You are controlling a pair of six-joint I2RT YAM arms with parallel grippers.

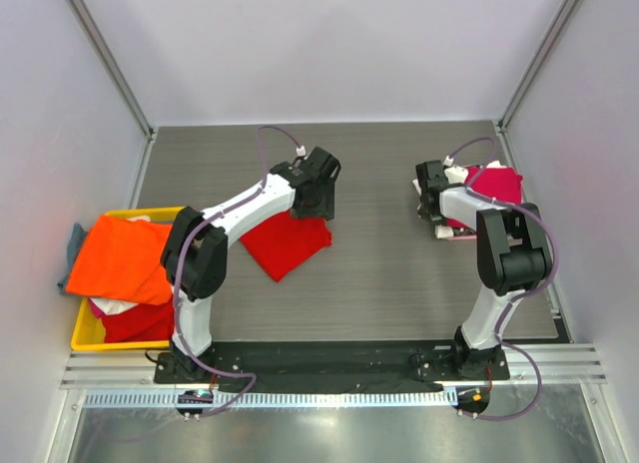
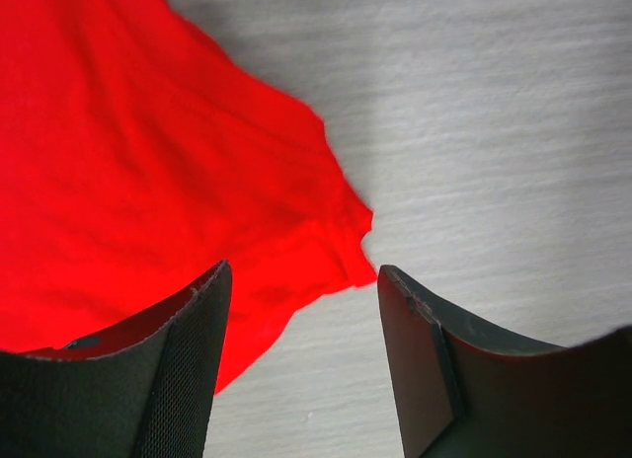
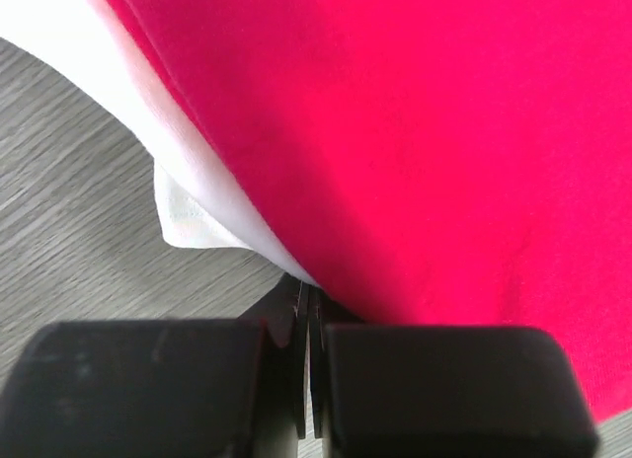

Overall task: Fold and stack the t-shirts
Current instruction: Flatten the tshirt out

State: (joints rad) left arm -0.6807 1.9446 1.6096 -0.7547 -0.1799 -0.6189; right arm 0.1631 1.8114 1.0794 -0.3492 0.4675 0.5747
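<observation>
Far left, the yellow crate [image 1: 80, 335] sits at the worktop [image 1: 389, 283] edge, heaped with shirts: an orange t-shirt [image 1: 120, 258] spreads over the top and spills past the left rim, with a red one [image 1: 140, 323] and a scrap of white cloth [image 1: 103, 305] tucked beneath it at the near end. A grey-blue cloth [image 1: 72, 245] pokes out on the crate's outer side. Moving right, the left arm reaches out over the middle of the worktop, and here's the bright red t-shirt [image 1: 285, 245], lying flat and folded. It's skewed to the worktop edges, one corner pointing back toward the arm bases, and its long axis seems to run from near-left to far-right. The left gripper [image 2: 301, 280] hangs over the shirt's far corner with its jaws spread apart. In the wrist view one finger is over red cloth, the other over bare worktop, and a point of the hem lies in the gap between them, so nothing is grasped. Over to the far right, the stack: a magenta-pink t-shirt [image 1: 496, 184] lies on top of a white t-shirt [image 1: 454, 233] whose edge peeks out underneath. Which way that pile's long axis runs I can't tell, as the arm covers part of it. The right gripper [image 3: 308, 292] is at the stack's left edge, jaws clenched tight together just where the white layer ends. Whether any cloth is pinched there can't be made out.
</observation>
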